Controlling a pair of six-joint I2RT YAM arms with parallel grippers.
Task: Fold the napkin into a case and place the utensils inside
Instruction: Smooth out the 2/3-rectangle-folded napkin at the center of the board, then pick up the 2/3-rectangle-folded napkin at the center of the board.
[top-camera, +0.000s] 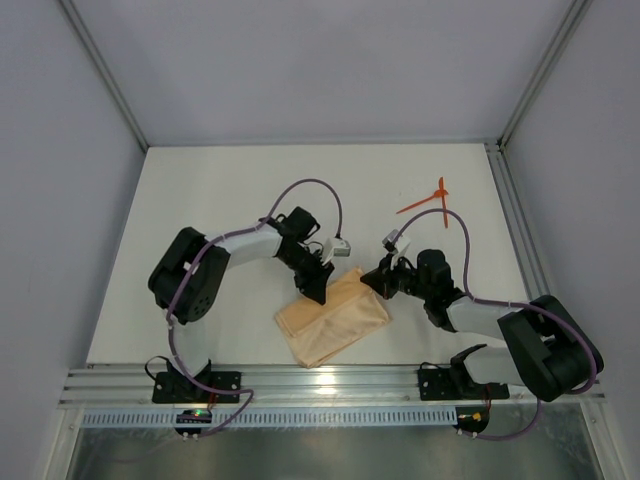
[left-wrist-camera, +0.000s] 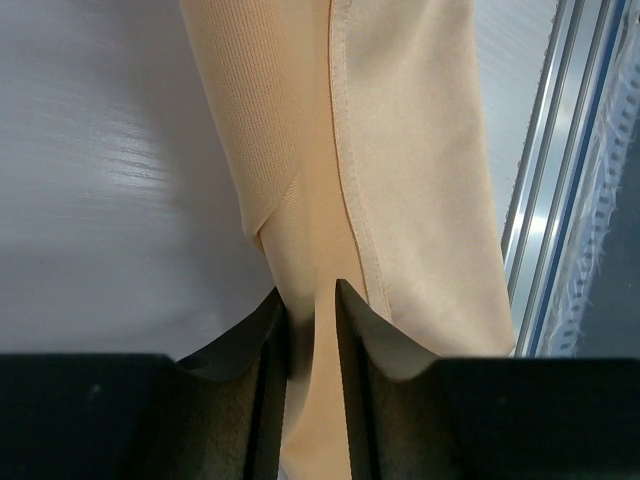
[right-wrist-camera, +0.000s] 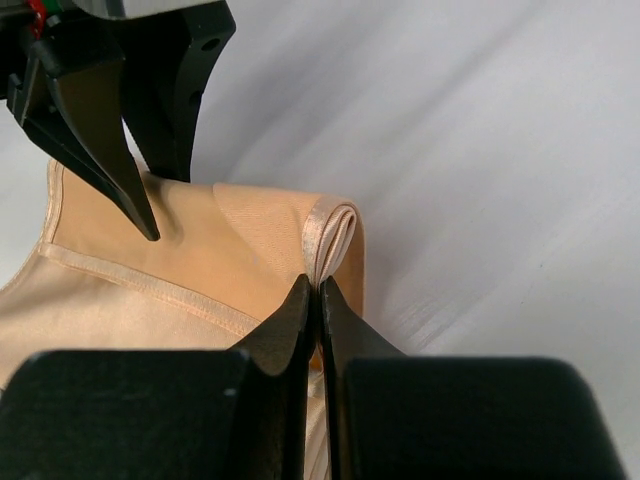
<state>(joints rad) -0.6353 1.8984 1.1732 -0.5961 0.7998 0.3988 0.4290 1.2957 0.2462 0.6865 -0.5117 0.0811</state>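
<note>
The peach-orange napkin (top-camera: 335, 320) lies folded into a slanted rectangle near the front middle of the table. My left gripper (top-camera: 318, 290) is at its far left corner, closing on a ridge of the cloth (left-wrist-camera: 400, 150) that runs between the jaws (left-wrist-camera: 311, 300). My right gripper (top-camera: 372, 285) is at the far right corner, shut on a folded-over edge of the napkin (right-wrist-camera: 200, 260), which bulges just past its tips (right-wrist-camera: 318, 290). The left gripper's fingers (right-wrist-camera: 110, 150) show in the right wrist view, tips down on the cloth. The two orange-red utensils (top-camera: 425, 200) lie crossed at the far right.
A metal rail (top-camera: 330, 385) runs along the table's near edge, close in front of the napkin, and shows in the left wrist view (left-wrist-camera: 545, 200). Frame posts (top-camera: 520, 230) border the right side, near the utensils.
</note>
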